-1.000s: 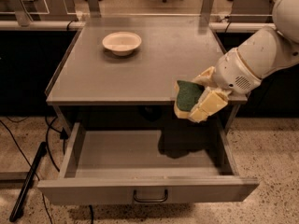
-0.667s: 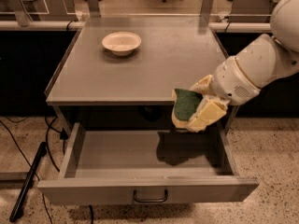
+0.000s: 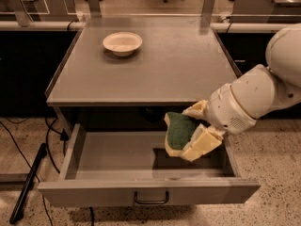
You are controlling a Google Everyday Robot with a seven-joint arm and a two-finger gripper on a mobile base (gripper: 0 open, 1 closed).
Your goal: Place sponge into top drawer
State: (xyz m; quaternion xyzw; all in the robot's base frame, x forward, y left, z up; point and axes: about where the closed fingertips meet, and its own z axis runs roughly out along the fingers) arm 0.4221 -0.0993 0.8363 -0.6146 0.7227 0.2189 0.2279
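Note:
My gripper [image 3: 195, 128] hangs over the right half of the open top drawer [image 3: 113, 149], at about the level of the table top. It is shut on the sponge [image 3: 180, 132], a small block with a dark green scouring face and pale yellow foam, held tilted between the cream fingers [image 3: 203, 145]. The sponge is above the drawer floor and casts a shadow on it. The drawer is pulled out, a wide shallow grey tray with a small dark bar handle [image 3: 151, 199] on its front panel.
A cream round bowl [image 3: 122, 43] sits at the back left of the grey table top [image 3: 164, 69]. Dark cables [image 3: 28, 182] lie on the speckled floor to the left of the drawer. Office chairs and railings stand behind the table.
My gripper has moved down and slightly left with the sponge, from beside the table's front edge to above the drawer opening.

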